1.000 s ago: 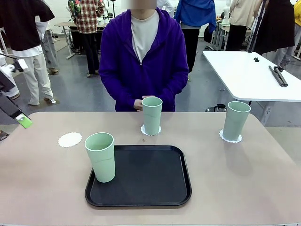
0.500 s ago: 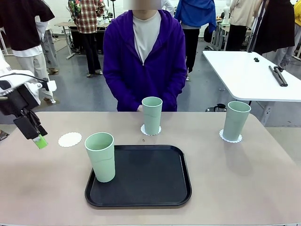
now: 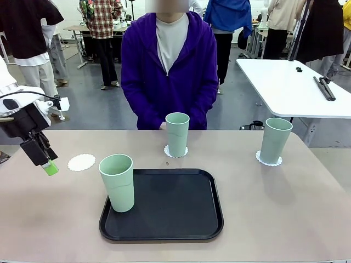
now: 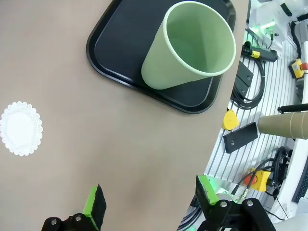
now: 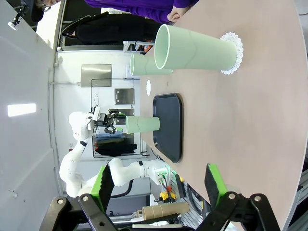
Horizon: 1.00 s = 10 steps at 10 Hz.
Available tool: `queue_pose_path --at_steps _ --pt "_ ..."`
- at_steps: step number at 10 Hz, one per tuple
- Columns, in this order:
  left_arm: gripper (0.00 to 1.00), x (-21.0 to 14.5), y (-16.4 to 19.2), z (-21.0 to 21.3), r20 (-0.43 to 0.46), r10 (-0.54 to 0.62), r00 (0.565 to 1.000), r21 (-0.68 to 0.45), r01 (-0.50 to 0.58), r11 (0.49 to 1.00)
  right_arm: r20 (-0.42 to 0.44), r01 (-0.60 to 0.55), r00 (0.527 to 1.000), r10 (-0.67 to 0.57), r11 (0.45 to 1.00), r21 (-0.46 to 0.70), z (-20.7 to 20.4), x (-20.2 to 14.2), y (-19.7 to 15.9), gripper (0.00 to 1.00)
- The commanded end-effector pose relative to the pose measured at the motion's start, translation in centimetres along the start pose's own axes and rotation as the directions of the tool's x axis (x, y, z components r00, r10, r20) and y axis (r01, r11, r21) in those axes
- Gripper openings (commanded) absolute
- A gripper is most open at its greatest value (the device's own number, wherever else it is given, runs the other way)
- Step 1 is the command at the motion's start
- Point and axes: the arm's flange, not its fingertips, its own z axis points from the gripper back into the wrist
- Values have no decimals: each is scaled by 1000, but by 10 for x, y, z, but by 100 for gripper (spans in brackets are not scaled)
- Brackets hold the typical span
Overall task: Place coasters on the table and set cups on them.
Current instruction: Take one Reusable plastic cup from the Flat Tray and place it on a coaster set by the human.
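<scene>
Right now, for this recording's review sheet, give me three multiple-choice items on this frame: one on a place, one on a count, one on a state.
1. Where does the cup nearest the robot stand?
A. on the black tray
B. on a doily
C. on the white table

2. How many doilies carry a cup?
A. none
B. two
C. three

3. How is the left pincer?
A. shut on a cup
B. open and holding nothing
C. shut on a doily

Answers:
1. A: the cup's base rests on the tray's left part.
2. B: the middle cup and the right cup each stand on a doily, while the left doily lies bare.
3. B: in the left wrist view its green pads stand wide apart above the beige table, with nothing between them.
</scene>
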Motion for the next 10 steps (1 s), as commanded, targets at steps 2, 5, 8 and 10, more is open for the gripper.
queue_pose_path --at_steps 2,5,8,10 --pt "100 0 0 0 0 0 1000 0 0 1000 5 -2 1000 2 1000 -6 0 0 1 100" --pt "100 2 38 -22 341 -268 901 -86 314 946 5 -2 1000 2 1000 -6 0 0 1 100" --pt "100 -12 71 -39 581 -321 748 -114 464 878 5 -2 1000 2 1000 -6 0 0 1 100" --pt "100 -30 88 -54 701 -291 652 -161 542 825 5 -2 1000 2 1000 -6 0 0 1 100"
